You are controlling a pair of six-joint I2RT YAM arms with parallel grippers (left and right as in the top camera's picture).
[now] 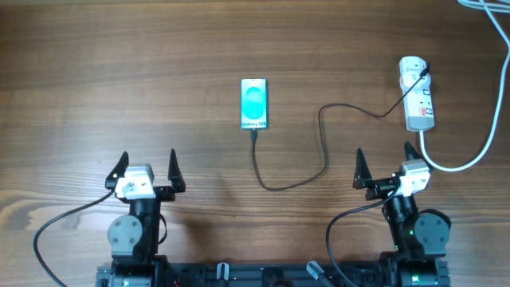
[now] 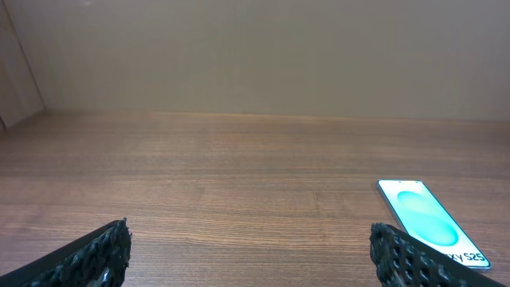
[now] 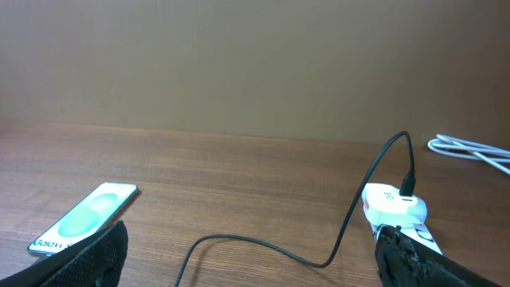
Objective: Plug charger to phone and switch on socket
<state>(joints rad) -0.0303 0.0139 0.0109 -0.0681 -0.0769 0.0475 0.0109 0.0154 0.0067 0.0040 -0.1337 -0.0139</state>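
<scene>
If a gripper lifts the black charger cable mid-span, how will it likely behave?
Probably floppy: the charger cable lies in loose curves between the phone and the socket, so it should sag either side of a grip. Likely light, being thin. Its far end is plugged into the socket, so a hard pull may drag that strip.

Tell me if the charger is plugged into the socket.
Plugged in: the charger ends in a white plug seated in the end of the socket.

The phone (image 1: 254, 104) reads "Galaxy S25" at one end of its screen.
</scene>
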